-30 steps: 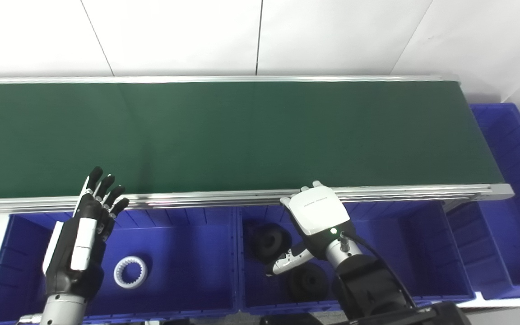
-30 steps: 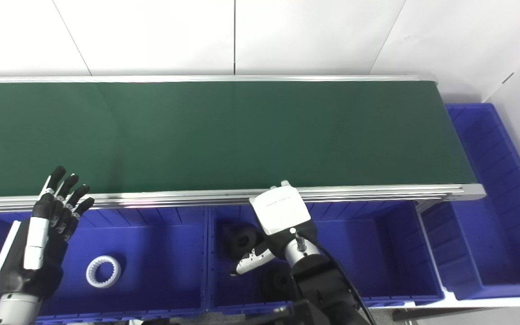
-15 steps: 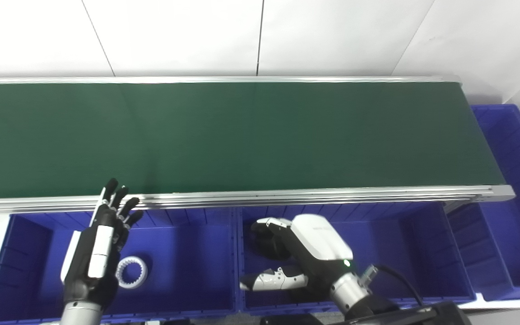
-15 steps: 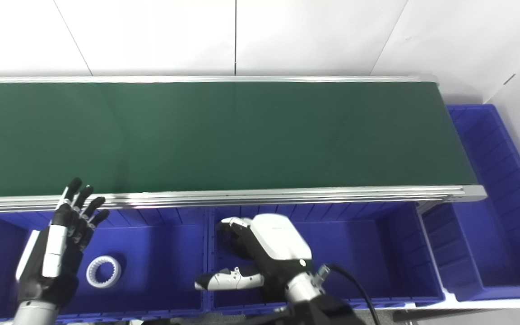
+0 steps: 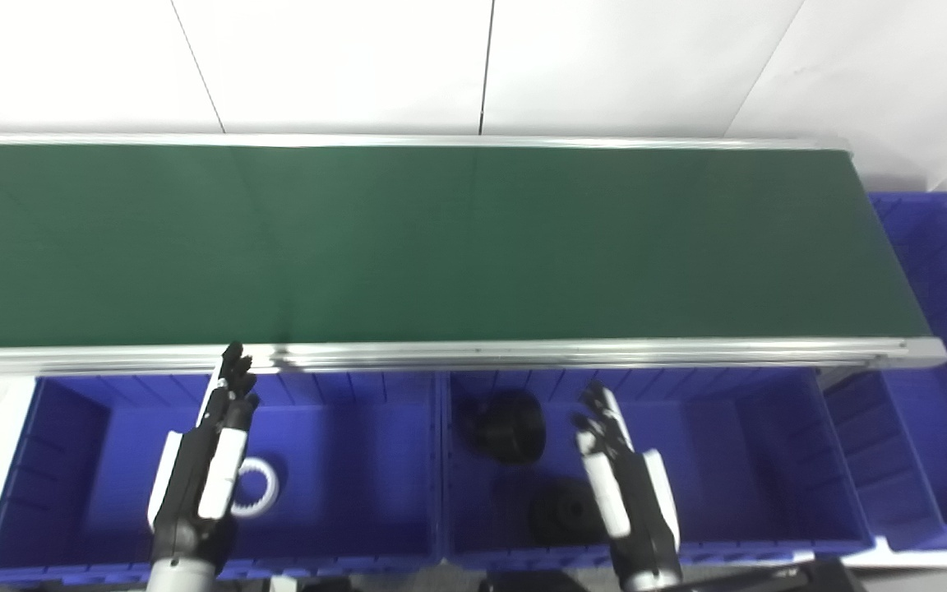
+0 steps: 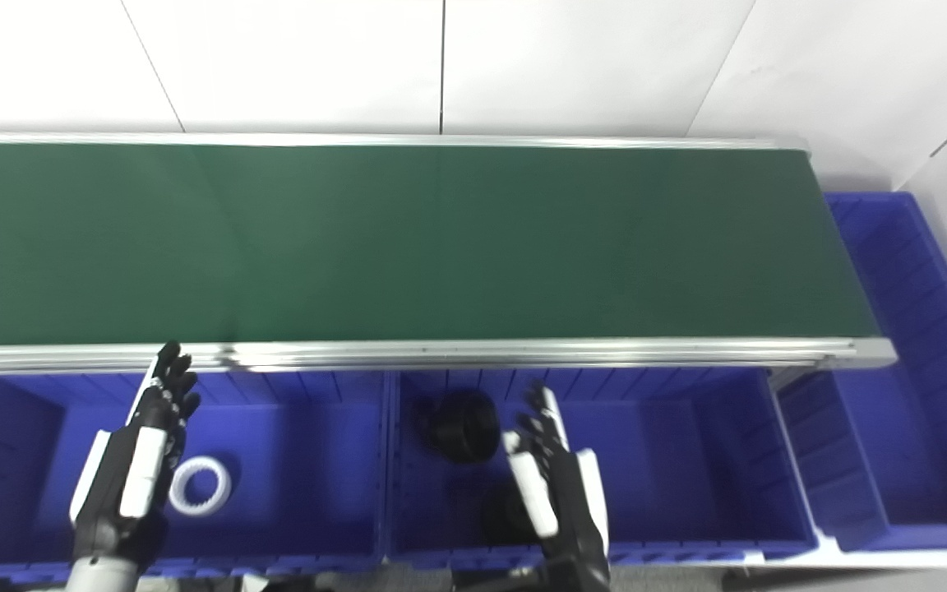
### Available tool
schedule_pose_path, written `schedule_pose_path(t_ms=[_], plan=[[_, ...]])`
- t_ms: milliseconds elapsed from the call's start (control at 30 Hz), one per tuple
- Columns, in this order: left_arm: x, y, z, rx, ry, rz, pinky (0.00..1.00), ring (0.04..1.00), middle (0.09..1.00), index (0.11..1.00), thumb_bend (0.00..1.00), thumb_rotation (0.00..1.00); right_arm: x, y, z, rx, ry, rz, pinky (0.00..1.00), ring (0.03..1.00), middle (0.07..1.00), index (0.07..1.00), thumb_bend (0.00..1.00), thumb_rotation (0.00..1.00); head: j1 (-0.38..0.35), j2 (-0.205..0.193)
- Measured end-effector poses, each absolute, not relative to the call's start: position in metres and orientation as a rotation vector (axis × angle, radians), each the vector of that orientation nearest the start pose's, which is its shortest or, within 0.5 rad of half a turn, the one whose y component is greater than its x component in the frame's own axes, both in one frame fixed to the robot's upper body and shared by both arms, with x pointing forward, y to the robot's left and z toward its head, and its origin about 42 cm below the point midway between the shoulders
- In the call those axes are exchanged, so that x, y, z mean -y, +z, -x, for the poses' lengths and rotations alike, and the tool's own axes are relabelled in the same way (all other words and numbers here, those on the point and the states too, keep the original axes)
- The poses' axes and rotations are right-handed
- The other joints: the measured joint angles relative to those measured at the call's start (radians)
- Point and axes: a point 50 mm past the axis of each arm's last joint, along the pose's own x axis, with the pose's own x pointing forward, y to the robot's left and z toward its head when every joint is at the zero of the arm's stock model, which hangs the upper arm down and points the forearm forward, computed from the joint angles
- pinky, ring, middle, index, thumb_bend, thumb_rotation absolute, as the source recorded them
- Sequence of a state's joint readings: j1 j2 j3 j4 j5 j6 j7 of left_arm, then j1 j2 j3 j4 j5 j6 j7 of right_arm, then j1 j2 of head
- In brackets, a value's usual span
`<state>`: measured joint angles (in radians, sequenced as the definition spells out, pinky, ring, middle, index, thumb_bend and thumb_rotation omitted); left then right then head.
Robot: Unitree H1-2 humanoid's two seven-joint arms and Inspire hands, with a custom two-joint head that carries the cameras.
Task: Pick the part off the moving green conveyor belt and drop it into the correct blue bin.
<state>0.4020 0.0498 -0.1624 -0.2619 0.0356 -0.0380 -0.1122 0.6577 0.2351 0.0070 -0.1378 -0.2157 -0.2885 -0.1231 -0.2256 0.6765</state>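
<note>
The green conveyor belt [image 5: 441, 238] runs across the view with no part on it. My left hand [image 5: 206, 460] is open and empty over the left blue bin [image 5: 342, 493], which holds a white toothed ring [image 5: 261, 487]. My right hand [image 5: 630, 493] is open and empty, fingers up, over the middle blue bin [image 5: 753, 460]. That bin holds two black round parts, one at the back [image 5: 502, 421] and one nearer the front [image 5: 560, 511], just left of my right hand.
A third blue bin [image 5: 934, 427] stands at the belt's right end. The belt's aluminium front rail [image 5: 523, 355] runs just beyond both hands. A white wall is behind the belt.
My right hand turned from palm-down over the black parts to fingers-up and pulled back to the right. My left hand drew back and lower. The camera shifted slightly.
</note>
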Motion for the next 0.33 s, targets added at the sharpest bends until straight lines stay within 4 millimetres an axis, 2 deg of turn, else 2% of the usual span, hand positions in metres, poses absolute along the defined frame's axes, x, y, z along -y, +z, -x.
schedule_pose_path(t_ms=[100,200,333], plan=[[-0.187,0.09,-0.151,0.002,-0.188,-0.05,1.0,1.0,1.0,1.0,0.57,0.85,0.172,0.057,-0.074,-0.075,-0.388,0.057,0.97,0.99,1.0,1.0,0.65,1.0,0.012,-0.012],[-0.183,0.09,-0.151,0.061,-0.194,-0.041,1.0,1.0,1.0,1.0,0.54,0.84,0.166,0.063,-0.087,-0.002,-0.388,0.089,0.97,0.983,1.0,1.0,0.66,1.0,0.018,-0.029],[-0.182,0.085,-0.15,0.064,-0.19,-0.037,1.0,1.0,1.0,1.0,0.54,0.84,0.159,0.058,-0.086,0.009,-0.358,0.128,0.95,0.98,1.0,1.0,0.65,1.0,0.023,-0.048]])
